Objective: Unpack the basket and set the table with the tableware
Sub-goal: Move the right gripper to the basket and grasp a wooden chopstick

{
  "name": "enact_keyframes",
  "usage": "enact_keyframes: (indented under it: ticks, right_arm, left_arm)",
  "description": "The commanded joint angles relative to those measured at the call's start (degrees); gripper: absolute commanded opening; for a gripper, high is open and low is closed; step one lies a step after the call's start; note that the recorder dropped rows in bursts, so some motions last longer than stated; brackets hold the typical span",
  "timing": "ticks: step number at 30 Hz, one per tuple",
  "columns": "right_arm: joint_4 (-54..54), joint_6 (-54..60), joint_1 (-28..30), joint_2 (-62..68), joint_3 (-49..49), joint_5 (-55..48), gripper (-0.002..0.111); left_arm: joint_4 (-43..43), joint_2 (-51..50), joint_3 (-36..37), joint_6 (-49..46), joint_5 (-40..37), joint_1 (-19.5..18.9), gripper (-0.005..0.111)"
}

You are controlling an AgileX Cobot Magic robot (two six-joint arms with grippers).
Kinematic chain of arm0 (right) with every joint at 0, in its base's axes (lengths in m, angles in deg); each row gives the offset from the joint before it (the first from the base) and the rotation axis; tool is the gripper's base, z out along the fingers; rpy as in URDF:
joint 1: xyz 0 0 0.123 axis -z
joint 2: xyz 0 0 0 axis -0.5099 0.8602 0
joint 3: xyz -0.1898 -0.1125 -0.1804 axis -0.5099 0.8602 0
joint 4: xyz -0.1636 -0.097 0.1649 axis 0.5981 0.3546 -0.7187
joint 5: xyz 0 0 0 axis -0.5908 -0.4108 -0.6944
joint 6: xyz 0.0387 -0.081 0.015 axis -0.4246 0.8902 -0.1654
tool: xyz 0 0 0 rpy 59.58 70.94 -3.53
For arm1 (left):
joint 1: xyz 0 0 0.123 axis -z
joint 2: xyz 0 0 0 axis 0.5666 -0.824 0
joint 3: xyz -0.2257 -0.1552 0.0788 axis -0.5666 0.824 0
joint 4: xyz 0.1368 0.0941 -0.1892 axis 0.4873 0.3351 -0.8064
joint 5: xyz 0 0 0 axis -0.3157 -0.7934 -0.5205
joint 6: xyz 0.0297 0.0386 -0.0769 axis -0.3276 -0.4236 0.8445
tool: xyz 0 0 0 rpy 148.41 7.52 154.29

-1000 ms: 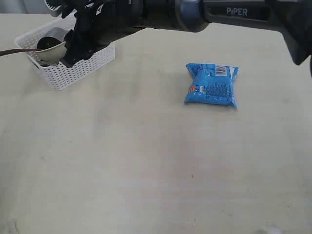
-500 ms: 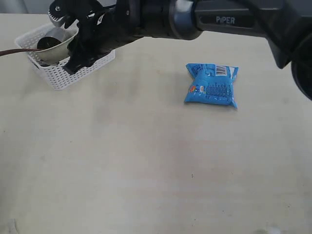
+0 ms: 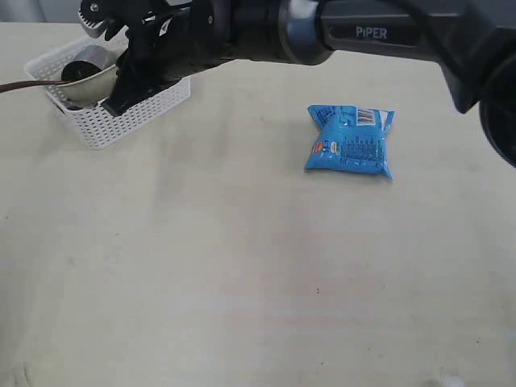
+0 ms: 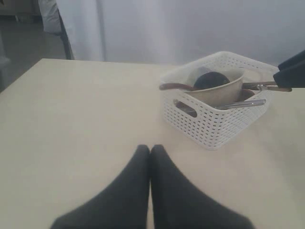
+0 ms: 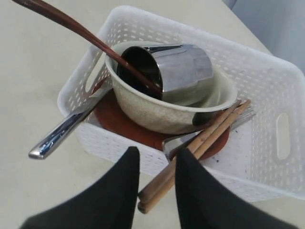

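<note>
chopsticks (image 5: 209, 131) between right claw (image 5: 157, 153), hidden in exterior

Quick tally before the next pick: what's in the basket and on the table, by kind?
Basket: 1
Chopsticks: 2
Bowl: 1
Cup: 1
Brown-handled utensil: 1
Silver-handled utensil: 1 seen clearly
Red-brown plate under bowl: 1
Blue snack bag: 1
Total: 9

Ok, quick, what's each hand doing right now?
Left hand: closed, empty.
Right hand: part open, straddling the ends of the chopsticks; whether it grips them cannot be told.
</note>
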Motion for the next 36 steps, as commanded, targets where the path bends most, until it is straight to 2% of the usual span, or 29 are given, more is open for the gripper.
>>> enact_keyframes:
  ticks: [1,29,32,36]
  right_arm:
    - [0.59,0.23,0.03,0.03,-0.20,0.51,0.026]
    - [0.47,-1.41,0.03,0.62,-0.20,1.62,0.026]
    - [0.47,-1.41,0.14,0.62,-0.20,1.62,0.020]
    - [0.47,-1.41,0.38,0.62,-0.20,1.62,0.003]
  left_arm:
    - [0.01,0.18,0.37,0.02,0.15,-0.11,0.000]
    - [0.01,0.18,0.37,0.02,0.15,-0.11,0.000]
    - [0.01,0.18,0.37,0.02,0.15,-0.11,0.000]
    - [0.01,0.18,0.37,0.02,0.15,-0.11,0.000]
